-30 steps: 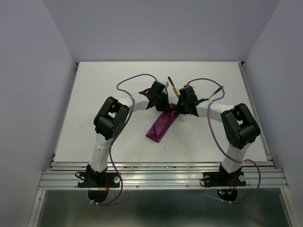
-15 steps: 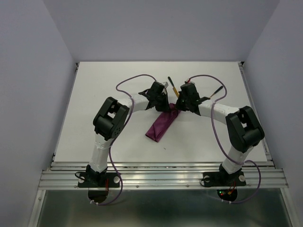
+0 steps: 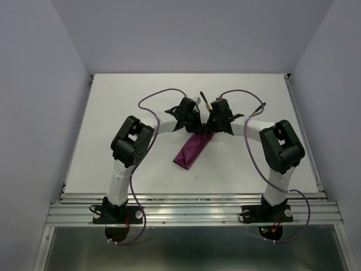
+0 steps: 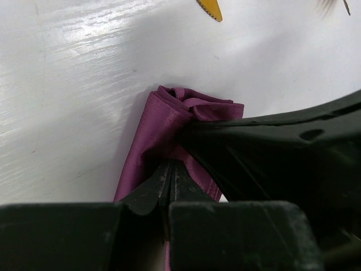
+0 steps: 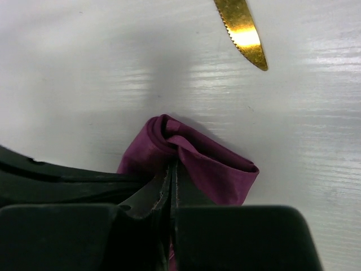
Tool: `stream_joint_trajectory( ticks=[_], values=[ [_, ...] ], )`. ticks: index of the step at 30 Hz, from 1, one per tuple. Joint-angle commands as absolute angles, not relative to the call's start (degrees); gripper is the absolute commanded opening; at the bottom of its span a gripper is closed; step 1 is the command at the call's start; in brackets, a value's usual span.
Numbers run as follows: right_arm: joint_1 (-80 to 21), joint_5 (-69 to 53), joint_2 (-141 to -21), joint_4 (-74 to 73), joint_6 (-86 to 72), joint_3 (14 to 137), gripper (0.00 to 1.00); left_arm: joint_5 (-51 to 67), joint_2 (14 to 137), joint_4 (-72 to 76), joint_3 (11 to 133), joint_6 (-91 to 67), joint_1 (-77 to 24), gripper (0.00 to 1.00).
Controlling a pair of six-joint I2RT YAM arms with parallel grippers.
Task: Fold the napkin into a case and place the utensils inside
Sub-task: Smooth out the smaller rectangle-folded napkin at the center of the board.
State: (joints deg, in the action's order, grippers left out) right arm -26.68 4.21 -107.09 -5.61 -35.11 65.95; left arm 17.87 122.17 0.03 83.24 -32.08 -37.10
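Observation:
The magenta napkin [image 3: 189, 152] lies as a narrow folded strip slanting from near left to far right. Its far end is bunched between both grippers. My left gripper [image 3: 197, 125] is shut on the cloth [image 4: 158, 135], its tips [image 4: 171, 169] pinching a fold. The right gripper [image 3: 210, 127] is shut on the same end [image 5: 217, 161], tips [image 5: 172, 166] together on the fabric. Just beyond lies the knife [image 3: 204, 100] with black handle and gold serrated blade [image 5: 242, 31]; its tip [image 4: 210, 8] shows in the left wrist view. A second slender utensil [image 3: 259, 106] lies far right.
Purple cables [image 3: 155, 96] loop over the white table [image 3: 113, 130] behind both arms. The right arm's elbow [image 3: 282, 148] stands tall to the right of the napkin, the left arm's elbow [image 3: 132, 141] to its left. Walls enclose the table on three sides.
The right gripper has shifted slightly left and away, closer to the left gripper, and its elbow swung inward. The napkin's far end stays pinched; the left arm has held still.

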Motion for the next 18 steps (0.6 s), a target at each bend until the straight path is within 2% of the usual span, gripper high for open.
stream_joint_trajectory(
  ticks=[1, 6, 13, 18],
  values=[
    [-26.5, 7.8, -108.4, -4.6, -34.5, 67.8, 0.01, 18.8, 118.6, 1.2, 83.2, -32.3, -37.3, 0.00],
    [-26.5, 6.4, -108.5, -5.2, -34.1, 68.4, 0.01, 19.2, 118.7, 1.2, 83.8, -32.2, -37.3, 0.00],
    [-26.5, 6.1, -102.7, -6.4, -33.0, 68.4, 0.01, 20.2, 119.4, 1.5, 83.8, -32.8, -37.3, 0.00],
    [-26.5, 7.7, -99.1, -6.4, -32.6, 66.4, 0.05, 20.3, 119.1, 1.7, 83.8, -32.7, -37.4, 0.00]
  ],
)
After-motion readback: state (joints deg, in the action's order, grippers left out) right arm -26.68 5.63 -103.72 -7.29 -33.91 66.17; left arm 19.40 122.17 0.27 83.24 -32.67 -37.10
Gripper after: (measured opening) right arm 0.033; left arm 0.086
